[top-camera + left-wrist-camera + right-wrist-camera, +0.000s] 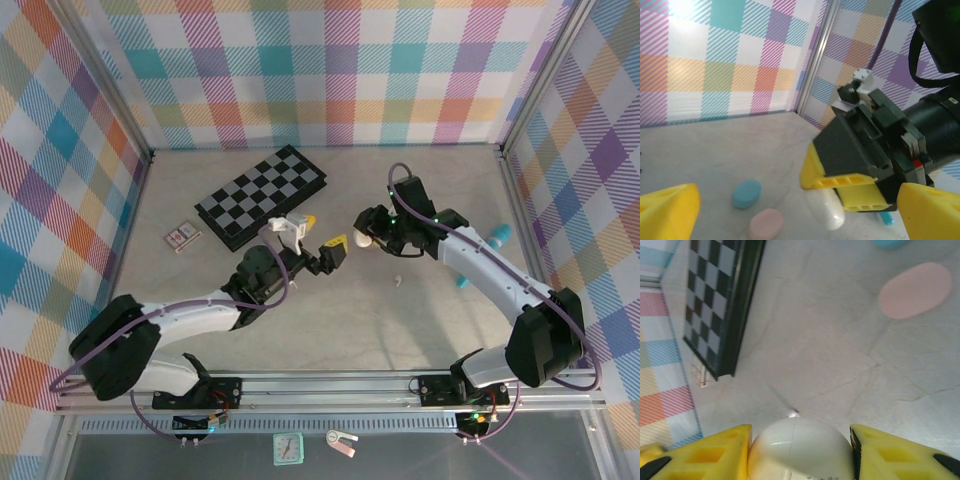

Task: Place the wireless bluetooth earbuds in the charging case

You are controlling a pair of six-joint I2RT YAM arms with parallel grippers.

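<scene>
Barely in frame: white case (800, 450) between jaws.

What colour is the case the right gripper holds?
White case, best in the right wrist view.

White arms (200, 318), black joints (545, 345), purple cables (289, 272), yellow-fingered left hand (323, 232) and right hand (800, 452)

Marbled table (400, 330), chessboard (262, 195), pink case (766, 223), teal case (746, 193)
</scene>
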